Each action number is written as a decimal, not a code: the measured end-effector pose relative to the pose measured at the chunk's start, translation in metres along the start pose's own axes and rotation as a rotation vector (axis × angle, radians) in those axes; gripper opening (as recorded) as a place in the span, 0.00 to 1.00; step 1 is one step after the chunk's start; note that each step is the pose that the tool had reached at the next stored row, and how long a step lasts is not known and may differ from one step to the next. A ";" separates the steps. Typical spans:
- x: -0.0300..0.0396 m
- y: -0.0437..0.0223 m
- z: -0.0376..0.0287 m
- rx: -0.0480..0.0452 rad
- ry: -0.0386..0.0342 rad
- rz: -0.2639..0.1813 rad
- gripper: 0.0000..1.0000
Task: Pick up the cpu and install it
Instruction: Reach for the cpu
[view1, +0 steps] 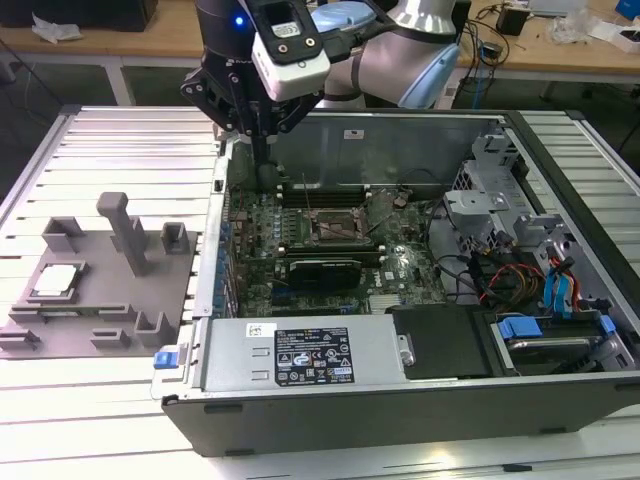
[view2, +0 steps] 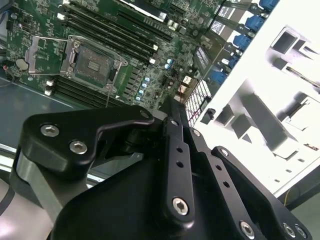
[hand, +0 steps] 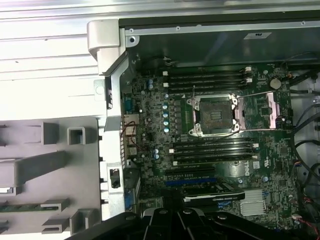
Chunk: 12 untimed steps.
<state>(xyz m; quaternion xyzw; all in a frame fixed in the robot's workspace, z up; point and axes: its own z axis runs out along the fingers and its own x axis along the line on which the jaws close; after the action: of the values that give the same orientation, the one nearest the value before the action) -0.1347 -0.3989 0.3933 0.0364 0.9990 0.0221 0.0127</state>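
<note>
The cpu (view1: 55, 281), a flat square chip with a silver-white top, lies in a recess of the grey fixture plate (view1: 95, 305) at the exterior view's left, outside the computer case. My gripper (view1: 263, 168) hangs over the case's back left corner, far from the cpu, fingers shut with nothing in them. Both wrist views show it pressed together (view2: 168, 105) (hand: 172, 214). The motherboard socket (view1: 335, 228) (view2: 95, 62) (hand: 214, 116) stands open with its metal frame and lever raised, and its bed is bare.
The open computer case (view1: 190, 300) lies on a slatted metal table (view1: 110, 150). A power supply (view1: 300, 350) sits along the front, a drive cage with cables (view1: 520, 270) at the right, and a card (view1: 322, 270) below the socket. Upright fixture posts (view1: 125, 230) stand near the cpu.
</note>
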 end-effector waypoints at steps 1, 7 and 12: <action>0.0009 -0.0001 0.0000 0.0000 0.0000 0.000 0.11; 0.0071 -0.0005 -0.0002 -0.0001 -0.0003 -0.001 0.11; 0.0140 -0.0010 -0.0003 -0.0001 -0.0008 -0.001 0.11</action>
<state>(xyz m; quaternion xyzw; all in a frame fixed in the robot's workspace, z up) -0.1488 -0.3989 0.3933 0.0357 0.9990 0.0221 0.0132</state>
